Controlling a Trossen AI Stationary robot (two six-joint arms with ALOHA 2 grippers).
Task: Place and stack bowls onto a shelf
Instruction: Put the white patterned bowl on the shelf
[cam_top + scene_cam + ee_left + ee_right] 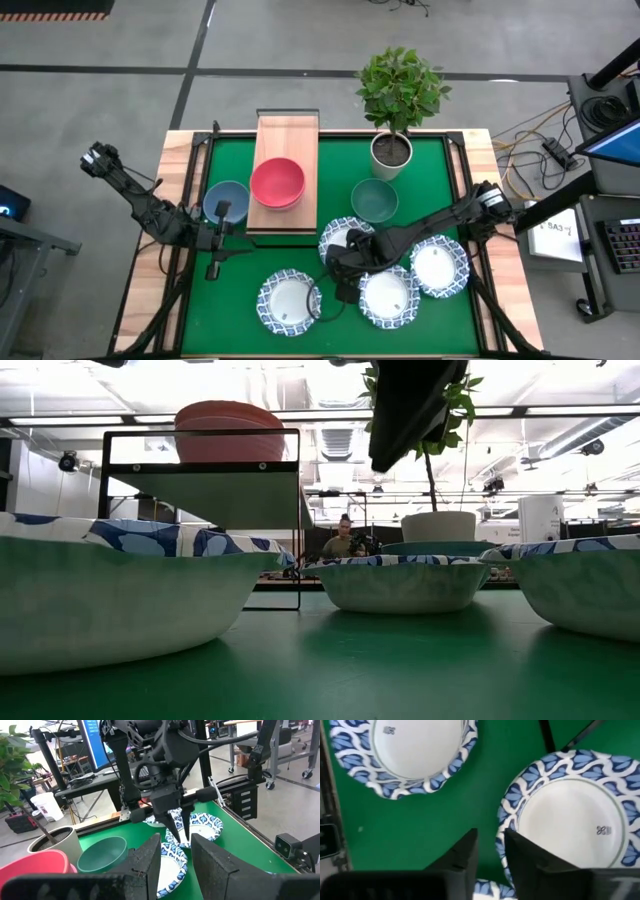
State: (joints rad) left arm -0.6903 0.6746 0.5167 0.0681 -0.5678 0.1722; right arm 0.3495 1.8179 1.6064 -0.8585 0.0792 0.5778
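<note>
Shelf [287,135] carries the red bowl [277,183], seemingly nested on a pink one; blue [226,201], teal [374,200] and four patterned bowls [289,302] remain on the table; left gripper [218,240] and right gripper [340,285] hover, jaws slightly apart, empty.

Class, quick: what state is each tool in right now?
Left tool: open, holding nothing.
Right tool: open, empty, above the patterned bowls.

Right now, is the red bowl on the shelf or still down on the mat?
On the shelf. The red bowl sits on the shelf, nested in a pink bowl; the low view shows it raised on the frame.
</note>
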